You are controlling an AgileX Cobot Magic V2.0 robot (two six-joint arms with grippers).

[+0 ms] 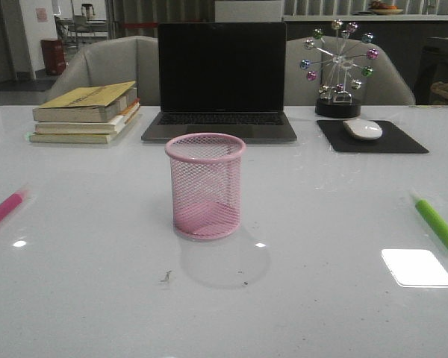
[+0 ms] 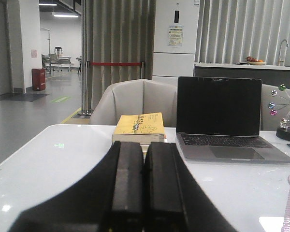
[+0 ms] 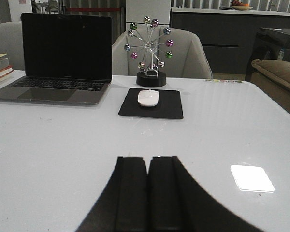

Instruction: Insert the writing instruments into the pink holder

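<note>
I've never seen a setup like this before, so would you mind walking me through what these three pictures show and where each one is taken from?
This is a two-armed robot at a white table. The front picture looks forward from the robot over the table. The other two come from cameras on each wrist; the black shapes at the bottom of them are the left gripper and the right gripper, both shut and holding nothing.

In the middle of the table stands an empty pink mesh pen cup. A pink highlighter lies at the left edge and a green highlighter at the right; neither is in the cup yet. Farther back are a stack of books, an open laptop with a dark screen, a white mouse on a black mouse pad, and a desk ornament of coloured balls.
</note>
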